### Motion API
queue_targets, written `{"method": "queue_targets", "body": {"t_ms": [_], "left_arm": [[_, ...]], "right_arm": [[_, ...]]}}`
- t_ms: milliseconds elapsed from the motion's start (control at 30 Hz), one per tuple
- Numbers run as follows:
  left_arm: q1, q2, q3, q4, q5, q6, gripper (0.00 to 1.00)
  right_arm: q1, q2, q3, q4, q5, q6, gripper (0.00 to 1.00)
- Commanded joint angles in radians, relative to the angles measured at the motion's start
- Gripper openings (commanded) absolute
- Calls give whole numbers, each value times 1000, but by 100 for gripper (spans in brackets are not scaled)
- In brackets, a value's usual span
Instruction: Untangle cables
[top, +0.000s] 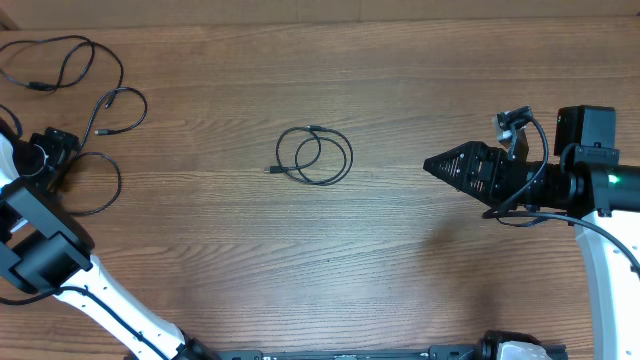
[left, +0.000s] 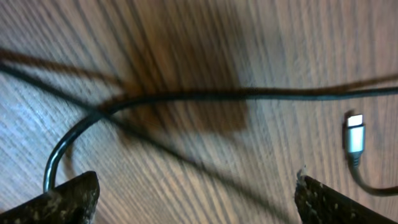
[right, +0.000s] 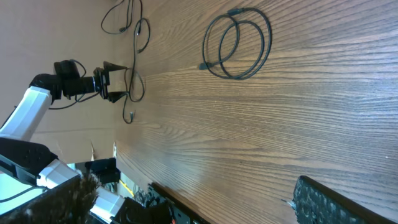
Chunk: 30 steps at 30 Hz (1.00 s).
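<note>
Left wrist view, right up close: the left gripper (left: 196, 202) has its fingers (left: 65, 200) spread wide at the bottom corners of the frame, gripping nothing. Just beyond them one black cable (left: 186, 96) lies on the wooden table (left: 280, 43), curving up from beside the lower left finger and running off the right edge. At the right, a silver plug (left: 355, 134) on another thin cord lies near the right finger, apart from it.

Over to the right wrist view: the right gripper (right: 199, 208) is spread too, its fingers in the bottom corners, and it's empty. Farther off, in the upper middle of the frame, sits a coiled cable (right: 237, 43), two neat loops alone on the wood. Farthest away, at the upper left, loose cables (right: 127, 28) trail around the left arm (right: 37, 102).

Overhead agrees: the coil is in the centre of the frame, the loose ones are in the upper left corner, and the right gripper is well apart from the coil.
</note>
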Motion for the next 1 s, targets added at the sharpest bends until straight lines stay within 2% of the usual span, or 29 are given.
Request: {"method": "queue_targets", "body": {"t_ms": [0,133,267,433,533,633,700,733,900,967], "left_arm": [[8,-7,-5,60,29,-10,100],[8,-3,-5,76,27,-10,99],[7,0,-6,74,28,-10,90],[3,0,-11,68,28,-9,90],[3,0,-29,70,27,-10,84],[3,0,-75,95,18,-9,81],[3,0,-85,102,8,-9,73],[4,0,-85,102,-15,-8,63],[4,-3,-74,100,-36,-4,45],[4,-9,-72,100,-42,-4,27]], "right_arm": [[-3,0,25,3,3,0,100],[-3,0,25,3,3,0,100],[-3,0,25,3,3,0,100],[-3,0,25,3,3,0,100],[-3,0,25,2,3,0,100],[-3,0,25,3,3,0,100],[-3,0,25,3,3,0,100],[-3,0,25,3,3,0,100],[-3,0,25,3,3,0,100],[-3,0,25,3,3,0,100]]}}
